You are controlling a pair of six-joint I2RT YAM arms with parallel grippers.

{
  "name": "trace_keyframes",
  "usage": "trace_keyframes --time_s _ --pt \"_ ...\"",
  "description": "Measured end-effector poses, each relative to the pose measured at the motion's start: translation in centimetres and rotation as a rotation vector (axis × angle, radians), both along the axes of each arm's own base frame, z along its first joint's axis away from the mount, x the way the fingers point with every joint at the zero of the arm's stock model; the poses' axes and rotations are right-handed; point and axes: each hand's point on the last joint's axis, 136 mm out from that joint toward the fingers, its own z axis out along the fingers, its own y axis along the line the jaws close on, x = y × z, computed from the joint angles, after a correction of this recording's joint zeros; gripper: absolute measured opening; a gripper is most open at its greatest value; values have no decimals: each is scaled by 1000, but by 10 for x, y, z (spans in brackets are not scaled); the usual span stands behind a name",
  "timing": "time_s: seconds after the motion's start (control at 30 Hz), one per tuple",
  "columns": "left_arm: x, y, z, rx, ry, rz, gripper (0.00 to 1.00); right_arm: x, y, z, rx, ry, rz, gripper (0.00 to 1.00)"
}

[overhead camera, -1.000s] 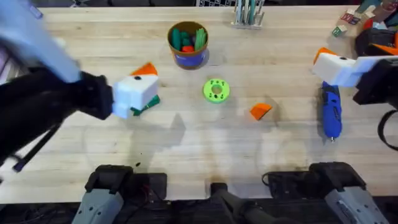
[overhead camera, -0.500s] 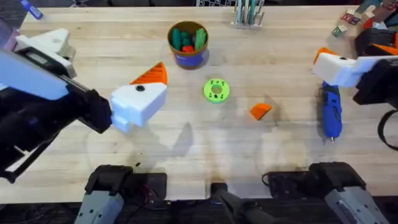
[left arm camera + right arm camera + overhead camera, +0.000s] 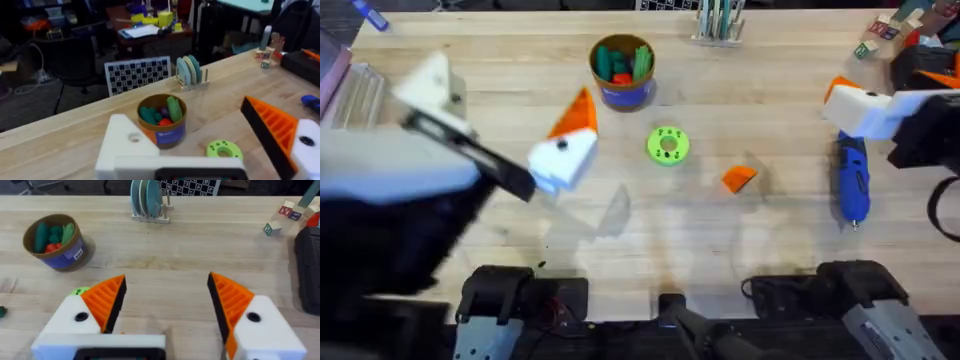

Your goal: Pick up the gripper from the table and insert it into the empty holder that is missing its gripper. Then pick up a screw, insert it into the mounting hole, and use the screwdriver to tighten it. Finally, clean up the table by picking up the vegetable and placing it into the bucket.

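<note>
**Left arm swings and tilts; loose orange gripper untouched on the table**

The gripper [image 3: 739, 178], a small orange wedge, lies alone on the bare wooden table [image 3: 650, 240]. It sits between the green disc [image 3: 667, 145] and the blue screwdriver [image 3: 851, 182]. It has not moved in the last second.

The holder [image 3: 126, 142] is the plain white jaw block of the left gripper [image 3: 505, 100]. Its partner jaw carries an orange wedge. The two jaws stand far apart with nothing between them.

Over the past second the left arm has swung, high over the table, toward the front edge. It now looks large and blurred, and it has tilted. This keeps the empty holder up off the table, well apart from the loose wedge.

The right gripper [image 3: 167, 287] hovers over the screwdriver's far end, unchanged. Its orange pads [image 3: 102, 300] are spread and hold nothing. Fetching the wedge looks likely to be its job, and that step is not yet begun.

The bucket [image 3: 622, 72] stands beyond the disc, with green and red pieces inside.
</note>
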Motion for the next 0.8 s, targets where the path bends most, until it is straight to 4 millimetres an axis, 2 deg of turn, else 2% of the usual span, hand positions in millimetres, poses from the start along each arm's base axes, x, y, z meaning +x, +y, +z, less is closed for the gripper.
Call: trace_keyframes --time_s 0.17,0.4,0.43,0.5,0.63,0.8 --pt "-10 -2 -32 -64 -40 -16 988 0 0 0 0 0 0 991" --pt "0 -4 -60 -119 7 -30 987 0 0 0 0 0 0 992" --pt "6 -8 -74 -128 -12 -53 987 0 0 0 0 0 0 991" --pt "10 -11 -86 -131 -29 -69 987 0 0 0 0 0 0 991" --pt "14 -13 -126 -132 90 -74 987 0 0 0 0 0 0 992" --pt "12 -15 -129 -135 110 -87 987 0 0 0 0 0 0 991"
